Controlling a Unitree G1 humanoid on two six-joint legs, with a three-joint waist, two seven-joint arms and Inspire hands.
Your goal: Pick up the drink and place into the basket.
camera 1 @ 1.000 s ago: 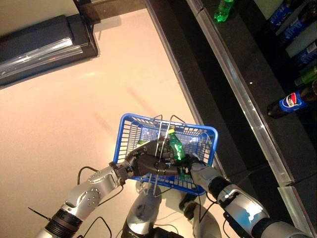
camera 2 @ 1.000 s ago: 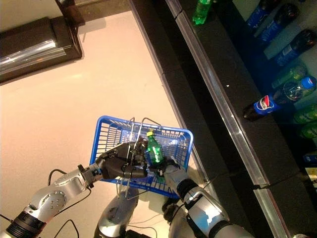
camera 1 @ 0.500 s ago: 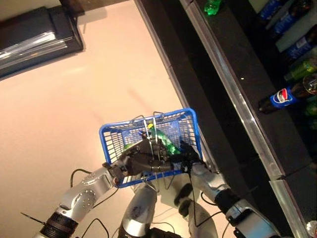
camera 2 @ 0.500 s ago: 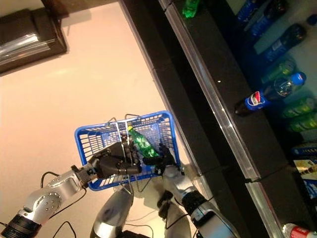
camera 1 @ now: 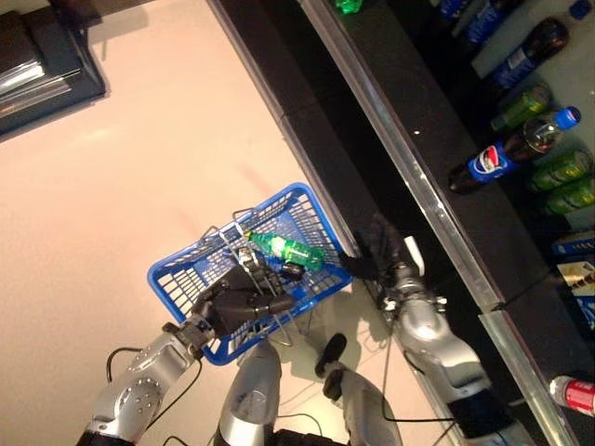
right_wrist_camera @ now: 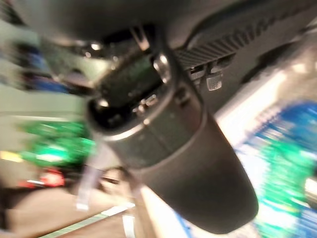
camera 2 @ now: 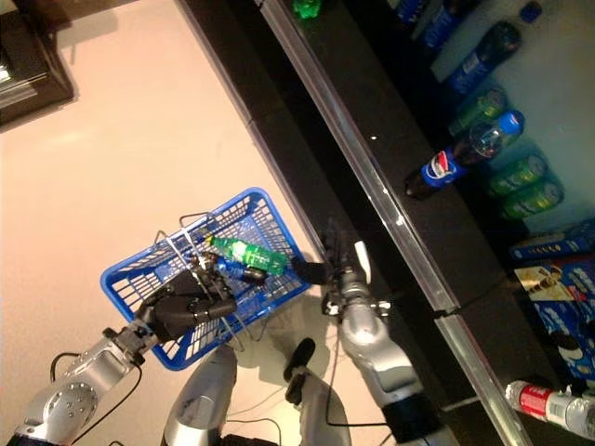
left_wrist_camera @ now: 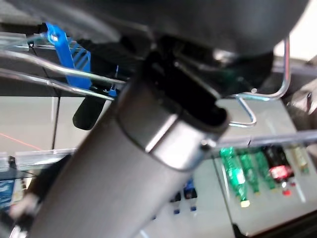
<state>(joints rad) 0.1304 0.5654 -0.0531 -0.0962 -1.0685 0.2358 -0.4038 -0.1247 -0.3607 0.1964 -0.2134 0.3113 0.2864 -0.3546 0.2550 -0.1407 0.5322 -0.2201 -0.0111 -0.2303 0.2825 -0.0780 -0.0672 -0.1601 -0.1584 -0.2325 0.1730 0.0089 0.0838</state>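
The blue basket [camera 1: 182,270] hangs in front of me, tilted, held up by its thin wire handles [left_wrist_camera: 247,104]. My left hand [camera 1: 237,299] is shut on those handles at the basket's near side. A green drink bottle [camera 1: 288,249] with a yellow cap lies on its side inside the basket, next to a small dark drink; it also shows in the right eye view [camera 2: 244,253]. My right hand [camera 1: 379,249] is to the right of the basket, clear of its rim, fingers relaxed and holding nothing, just in front of the shelf edge.
A long shelf with a metal front rail [camera 1: 437,204] runs diagonally on the right. On it stand a cola bottle [camera 1: 502,158], green cans [camera 1: 562,172], blue bottles and a green bottle [camera 1: 349,6]. A red drink [camera 1: 575,395] lies at the lower right. A dark fixture [camera 1: 37,56] stands at the far left.
My right hand has let go of the green bottle and drawn back to the right, out of the basket. The bottle now lies in the basket. The camera has also shifted.
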